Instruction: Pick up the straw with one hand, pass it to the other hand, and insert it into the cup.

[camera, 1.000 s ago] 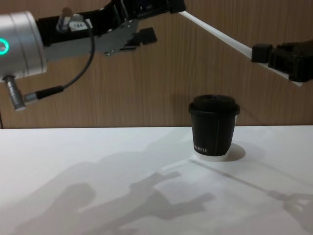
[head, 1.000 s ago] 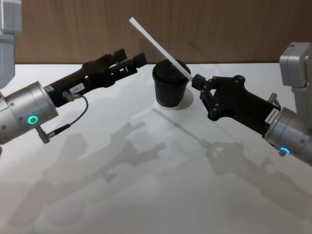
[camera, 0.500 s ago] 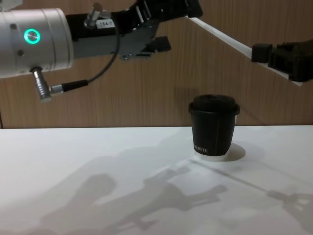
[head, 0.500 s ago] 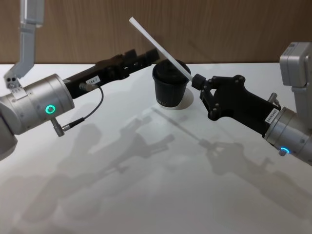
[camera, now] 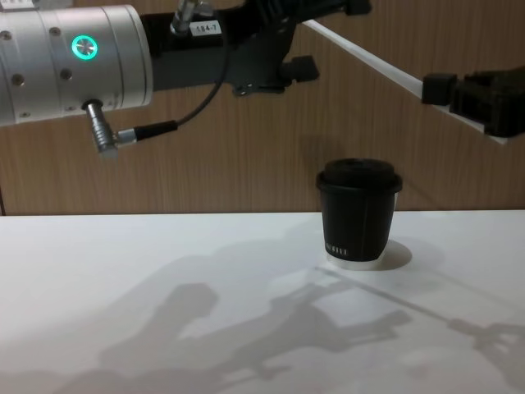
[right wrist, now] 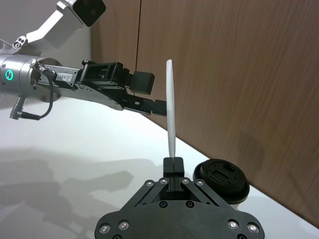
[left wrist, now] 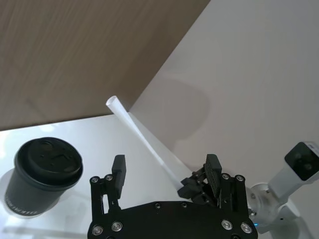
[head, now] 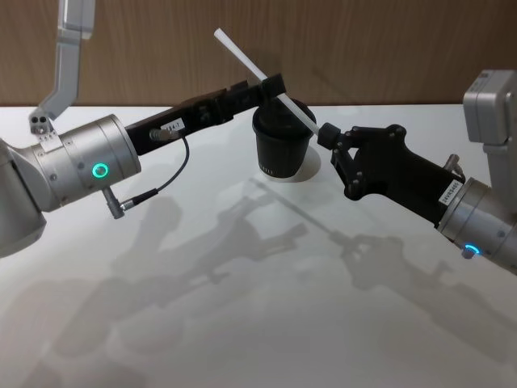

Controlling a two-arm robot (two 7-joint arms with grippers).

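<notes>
Slanting straw (left wrist: 142, 134) within right end effector

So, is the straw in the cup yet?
Out. The straw slants in the air above the cup, pinched in the right claw; the open left claw straddles its upper part.

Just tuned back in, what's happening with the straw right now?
The right gripper holds the straw by its lower end, slanted up above the lidded cup on the table. The left gripper is open, fingers either side of the straw's upper part, not yet closed on it.
</notes>
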